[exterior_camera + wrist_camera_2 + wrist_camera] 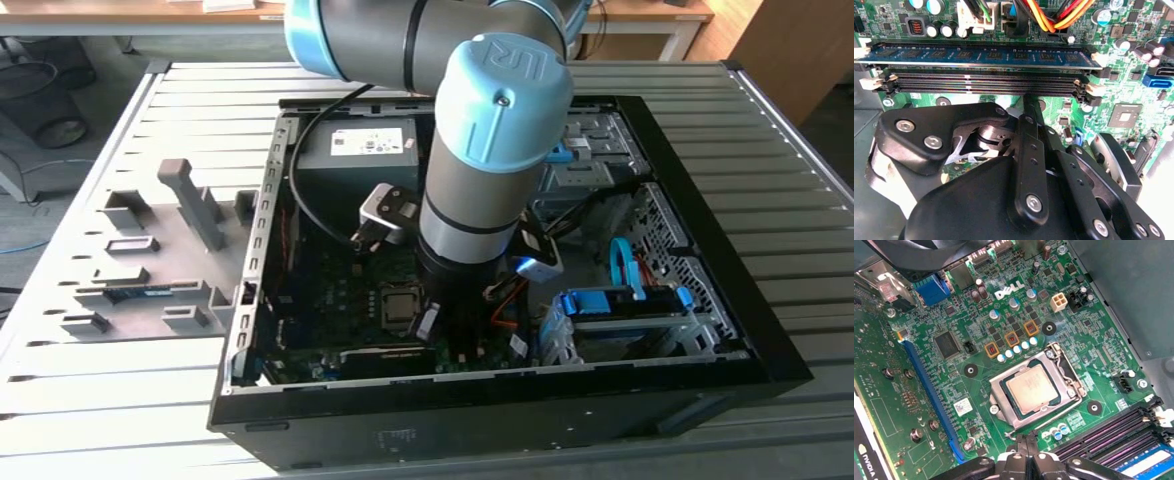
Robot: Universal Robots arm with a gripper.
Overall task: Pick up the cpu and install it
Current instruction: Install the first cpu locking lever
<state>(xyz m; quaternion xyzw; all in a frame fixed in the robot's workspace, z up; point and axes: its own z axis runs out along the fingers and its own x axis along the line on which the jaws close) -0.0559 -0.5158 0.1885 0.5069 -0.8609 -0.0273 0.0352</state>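
Note:
The cpu (1031,387), a dull silver-grey square, lies flat inside the metal socket frame (999,402) on the green motherboard (954,385). It also shows in the exterior view, where the cpu (398,304) sits in the open computer case just to the exterior view's left of the arm. My gripper (1026,446) hovers a short way off the socket's edge, between the socket and the memory slots. Its black fingertips (1028,106) are pressed together, shut with nothing between them. In the exterior view the gripper (449,338) reaches down into the case.
Black memory slots (984,82) and a seated blue memory stick (979,55) lie beside the gripper. Bundled cables (1054,15) cross above them. A long blue card slot (929,395) runs along the board. Case walls (267,250) ring the work area, and a grey fixture tray (147,260) sits outside.

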